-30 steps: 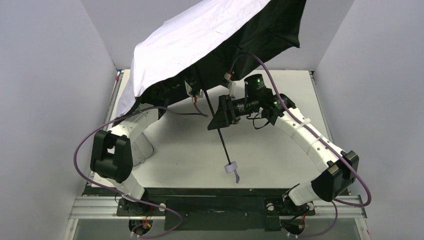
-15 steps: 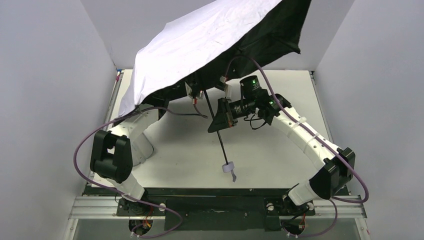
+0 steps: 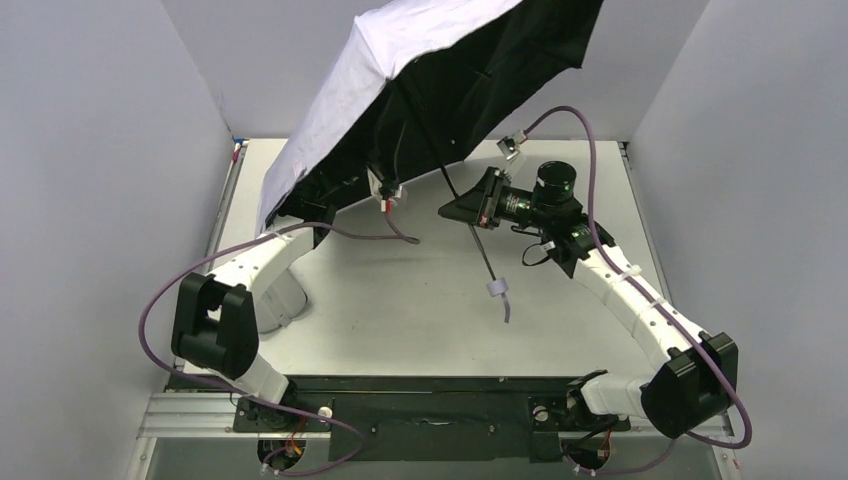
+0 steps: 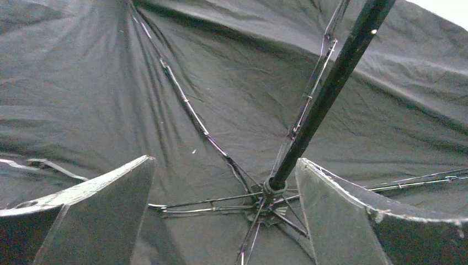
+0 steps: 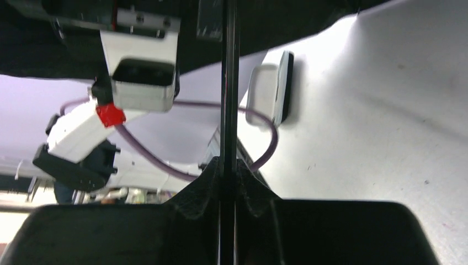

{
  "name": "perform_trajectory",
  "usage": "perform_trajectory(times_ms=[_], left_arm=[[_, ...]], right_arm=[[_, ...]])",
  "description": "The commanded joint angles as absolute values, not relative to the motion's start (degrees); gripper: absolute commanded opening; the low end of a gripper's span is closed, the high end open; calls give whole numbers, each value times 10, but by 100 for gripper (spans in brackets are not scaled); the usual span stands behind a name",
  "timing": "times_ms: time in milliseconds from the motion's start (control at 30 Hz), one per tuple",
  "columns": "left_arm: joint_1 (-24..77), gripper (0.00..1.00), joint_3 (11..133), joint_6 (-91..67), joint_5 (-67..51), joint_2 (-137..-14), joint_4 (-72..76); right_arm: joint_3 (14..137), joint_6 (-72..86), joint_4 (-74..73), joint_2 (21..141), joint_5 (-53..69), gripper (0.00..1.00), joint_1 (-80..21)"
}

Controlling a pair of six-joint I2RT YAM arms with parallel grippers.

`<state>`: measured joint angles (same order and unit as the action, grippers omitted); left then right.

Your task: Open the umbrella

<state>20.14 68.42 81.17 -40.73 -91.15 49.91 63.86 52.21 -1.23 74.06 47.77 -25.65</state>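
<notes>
The umbrella stands open and tilted above the back of the table, its pale canopy (image 3: 385, 70) facing left and the black inner side (image 3: 500, 70) facing right. Its thin black shaft (image 3: 470, 215) slants down to the small pale handle (image 3: 497, 289) with its strap. My right gripper (image 3: 478, 207) is shut on the shaft (image 5: 228, 83) partway along. My left gripper (image 4: 225, 159) sits under the canopy, wide open and holding nothing. The shaft (image 4: 325, 94) passes just inside its right finger (image 4: 342, 215) and meets the rib hub (image 4: 270, 189). In the top view the canopy hides the left fingers.
White table (image 3: 420, 310) with grey walls on three sides. A purple cable (image 3: 380, 232) loops from the left wrist below the canopy edge. A small pale oblong thing (image 5: 270, 91) lies on the table under the left arm. The left arm (image 3: 250, 265) reaches along the left side.
The left gripper has opened wide. The right gripper has shut on the shaft and carried it right and back. The canopy has tipped steeper, and the handle now hangs further right.
</notes>
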Motion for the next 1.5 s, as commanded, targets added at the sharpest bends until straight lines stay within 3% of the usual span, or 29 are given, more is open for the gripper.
perform_trajectory(times_ms=[0,367,600,700,900,1133,1467], left_arm=[[209,97,665,780,-409,-874,516],[213,97,607,742,-401,-820,477],[227,99,603,644,-358,-775,379],[241,94,644,530,-341,-749,233],[279,86,715,222,-322,-747,75],[339,80,753,-151,-278,-782,78],[345,72,834,-361,-165,-881,73]], right_arm=[[618,564,102,695,414,0,-240],[620,505,59,635,314,0,-231],[553,473,58,599,253,0,-232],[529,462,65,594,239,0,-244],[519,456,92,603,201,0,-290],[534,448,117,628,153,0,-340],[540,427,114,633,98,0,-371]])
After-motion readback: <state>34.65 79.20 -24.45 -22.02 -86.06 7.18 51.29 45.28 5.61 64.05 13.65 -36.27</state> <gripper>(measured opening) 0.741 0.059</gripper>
